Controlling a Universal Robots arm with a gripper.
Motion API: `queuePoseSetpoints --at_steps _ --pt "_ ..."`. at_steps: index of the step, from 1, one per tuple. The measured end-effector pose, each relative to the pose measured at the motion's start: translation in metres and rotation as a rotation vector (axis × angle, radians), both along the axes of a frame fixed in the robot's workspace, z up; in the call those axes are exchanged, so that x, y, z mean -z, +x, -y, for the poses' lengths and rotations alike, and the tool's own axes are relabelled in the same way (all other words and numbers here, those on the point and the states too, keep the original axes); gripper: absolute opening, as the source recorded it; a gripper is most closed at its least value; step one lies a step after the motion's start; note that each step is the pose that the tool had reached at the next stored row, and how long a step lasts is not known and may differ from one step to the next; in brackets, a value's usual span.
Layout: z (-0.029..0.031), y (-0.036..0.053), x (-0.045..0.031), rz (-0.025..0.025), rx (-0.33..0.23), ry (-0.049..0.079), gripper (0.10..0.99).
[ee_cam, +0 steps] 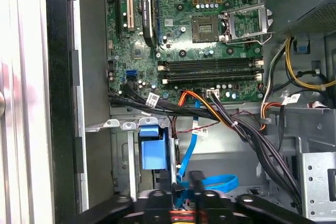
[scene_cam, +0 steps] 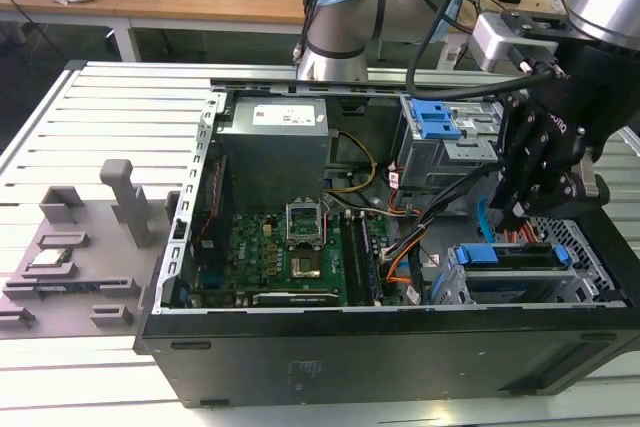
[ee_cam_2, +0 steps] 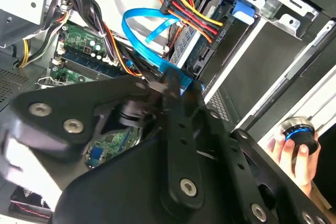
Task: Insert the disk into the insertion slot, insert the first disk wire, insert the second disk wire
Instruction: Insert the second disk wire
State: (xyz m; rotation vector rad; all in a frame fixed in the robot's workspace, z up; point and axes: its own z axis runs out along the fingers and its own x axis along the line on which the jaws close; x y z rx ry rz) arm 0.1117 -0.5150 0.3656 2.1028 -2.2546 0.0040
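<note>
Lying open on the table (scene_cam: 100, 97), the computer case (scene_cam: 400, 347) holds the insertion slot (scene_cam: 590, 262) at the exterior view's right, the disk (scene_cam: 510, 257) seated inside. Just above, the pincer (scene_cam: 505, 215) pinches the second disk wire (ee_cam_2: 137, 18) near its plug, beside the disk's rear.

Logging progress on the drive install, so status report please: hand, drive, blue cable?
Hand low over the drive cage. Drive seated in the cage. Blue cable at the fingertips, looping to the drive's rear; power wire bundle plugged alongside.
</note>
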Motion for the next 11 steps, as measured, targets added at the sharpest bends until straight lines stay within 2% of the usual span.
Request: queuePoseSetpoints --at_steps 2,5,9,11 --pt "0.0000 0.0000 0.0001 -0.0001 0.000 0.000 0.161" --pt "0.0008 0.0000 0.0004 0.0000 0.000 0.000 0.161" --pt "0.0078 0.0000 0.0010 0.0000 0.000 0.000 0.161" --pt "0.0098 0.0001 0.0045 -0.0001 -0.002 0.000 0.161"
